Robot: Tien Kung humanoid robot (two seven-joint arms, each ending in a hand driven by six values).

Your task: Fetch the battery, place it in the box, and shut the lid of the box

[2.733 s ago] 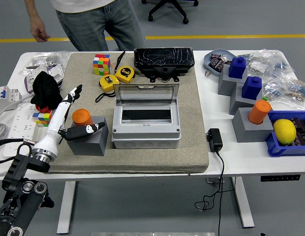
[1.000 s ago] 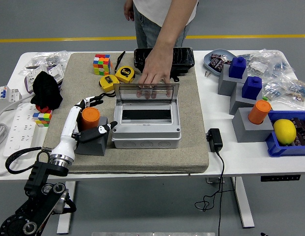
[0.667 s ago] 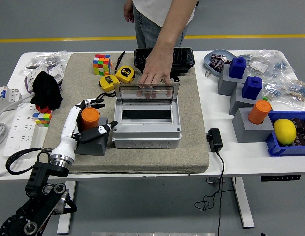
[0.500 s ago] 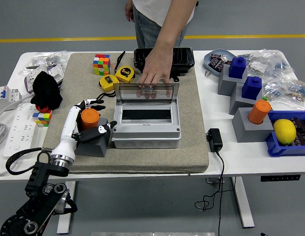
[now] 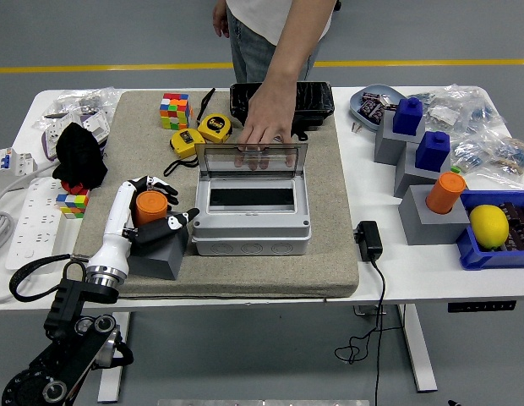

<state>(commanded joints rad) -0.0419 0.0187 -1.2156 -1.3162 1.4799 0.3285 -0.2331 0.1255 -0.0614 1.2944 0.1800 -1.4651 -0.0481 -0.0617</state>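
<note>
The left hand (image 5: 150, 205) has now curled its fingers around the orange battery (image 5: 150, 206), which stands in the grey block (image 5: 161, 251) left of the box (image 5: 252, 222); earlier they were spread. A person's hand (image 5: 264, 133) still holds the lid (image 5: 252, 158) upright.

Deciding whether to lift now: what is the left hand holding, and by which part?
The left hand is curled around the orange cylindrical battery, gripping its sides where it stands in the grey block holder.
</note>
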